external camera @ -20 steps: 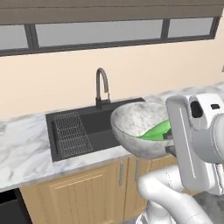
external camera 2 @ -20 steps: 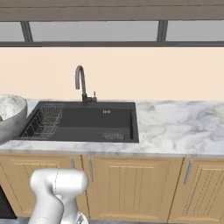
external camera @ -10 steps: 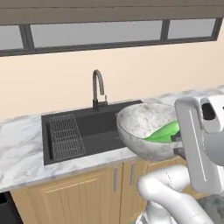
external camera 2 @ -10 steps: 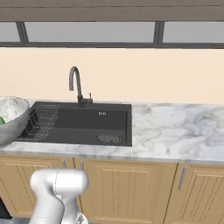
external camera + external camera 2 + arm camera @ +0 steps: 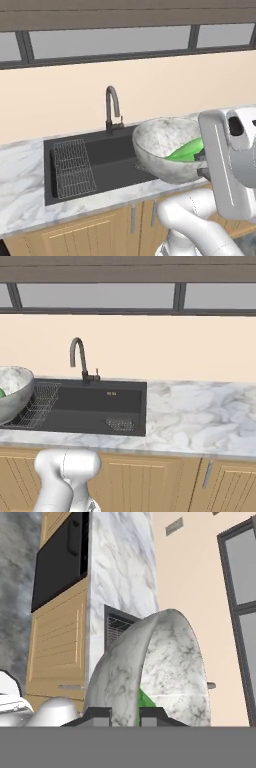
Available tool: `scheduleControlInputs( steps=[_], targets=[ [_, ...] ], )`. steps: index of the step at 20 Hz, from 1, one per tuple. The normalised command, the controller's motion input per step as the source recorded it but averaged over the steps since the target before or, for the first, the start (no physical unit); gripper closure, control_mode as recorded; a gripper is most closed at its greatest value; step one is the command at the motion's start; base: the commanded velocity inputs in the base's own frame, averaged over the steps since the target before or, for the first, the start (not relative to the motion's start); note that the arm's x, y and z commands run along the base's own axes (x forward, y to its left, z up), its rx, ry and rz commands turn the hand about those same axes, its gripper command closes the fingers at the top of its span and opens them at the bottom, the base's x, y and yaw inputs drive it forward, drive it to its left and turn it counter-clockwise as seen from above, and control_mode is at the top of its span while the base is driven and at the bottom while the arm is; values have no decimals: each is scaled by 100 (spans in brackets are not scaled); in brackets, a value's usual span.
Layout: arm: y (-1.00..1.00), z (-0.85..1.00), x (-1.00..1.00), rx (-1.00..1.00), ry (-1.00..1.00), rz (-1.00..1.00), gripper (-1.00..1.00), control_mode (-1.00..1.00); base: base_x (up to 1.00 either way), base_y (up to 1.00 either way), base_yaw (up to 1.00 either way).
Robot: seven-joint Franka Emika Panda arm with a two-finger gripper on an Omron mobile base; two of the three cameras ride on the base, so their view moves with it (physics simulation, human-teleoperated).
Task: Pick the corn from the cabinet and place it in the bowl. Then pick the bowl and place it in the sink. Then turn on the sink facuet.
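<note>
The grey-white marbled bowl (image 5: 162, 146) hangs in the air above the counter's front edge, at the right end of the black sink (image 5: 111, 161). The green corn (image 5: 184, 150) lies inside it. My gripper (image 5: 125, 714) is shut on the bowl's (image 5: 167, 657) near rim, one finger on each side of the wall, with the corn (image 5: 146, 701) just beyond. In the right base view the bowl (image 5: 12, 391) shows at the left edge, in front of the sink (image 5: 100, 403). The faucet (image 5: 112, 107) stands behind the basin, its lever (image 5: 96, 372) upright. The cabinet is out of view.
A wire rack (image 5: 72, 167) fills the left part of the basin, and a drain strainer (image 5: 119, 423) sits in its floor. Marble counter (image 5: 200, 416) runs to the right of the sink, with wooden base cupboards (image 5: 150, 481) beneath. A window band runs above the wall.
The whole scene has slid a little to the left in the right base view, so the base has moved. The bowl with the corn stays in my grip.
</note>
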Motion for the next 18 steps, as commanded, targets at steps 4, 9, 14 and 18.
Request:
scheduleControlInputs(
  steps=[4, 9, 14, 18],
  targets=[
    [0, 0, 0, 0, 0, 0, 100, 100, 12, -32, 2],
    [0, 0, 0, 0, 0, 0, 100, 100, 29, -29, 0],
    [0, 0, 0, 0, 0, 0, 100, 100, 40, -27, 0],
    [0, 0, 0, 0, 0, 0, 100, 100, 47, -28, 0]
  ],
)
